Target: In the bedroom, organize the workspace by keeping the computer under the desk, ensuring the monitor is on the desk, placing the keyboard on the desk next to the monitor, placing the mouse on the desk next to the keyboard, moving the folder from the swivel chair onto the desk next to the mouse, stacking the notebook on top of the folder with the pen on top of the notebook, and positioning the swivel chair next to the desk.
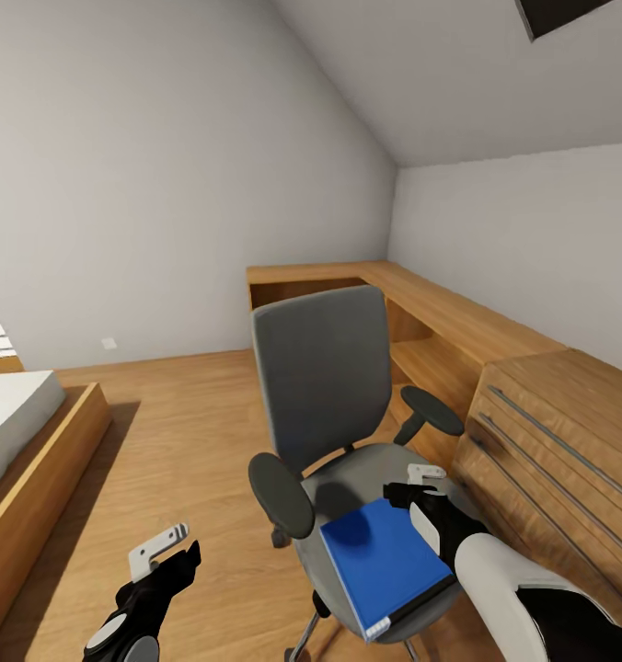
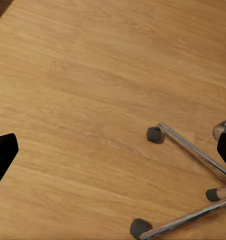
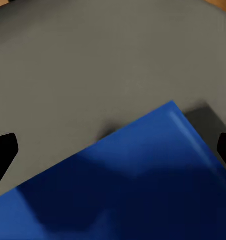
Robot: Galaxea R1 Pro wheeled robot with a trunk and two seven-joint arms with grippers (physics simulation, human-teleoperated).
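1. in the head view, the blue folder [image 1: 385,563] was seen lying flat on the seat of the grey swivel chair [image 1: 322,372], which stood on the wooden floor [image 1: 182,432] beside the long wooden table [image 1: 440,313]. the right gripper [image 1: 420,487] was held just above the folder's far corner; the left gripper [image 1: 168,550] hung over the floor, well apart from the chair. a bed [image 1: 17,432] was seen at the left.
2. in the left wrist view, the chair's chrome legs and castors [image 2: 154,133] were shown on the floor; the fingers [image 2: 2,152] were spread open.
3. in the right wrist view, the folder [image 3: 138,190] lay on the grey seat between wide-open fingers [image 3: 2,150], nothing gripped.
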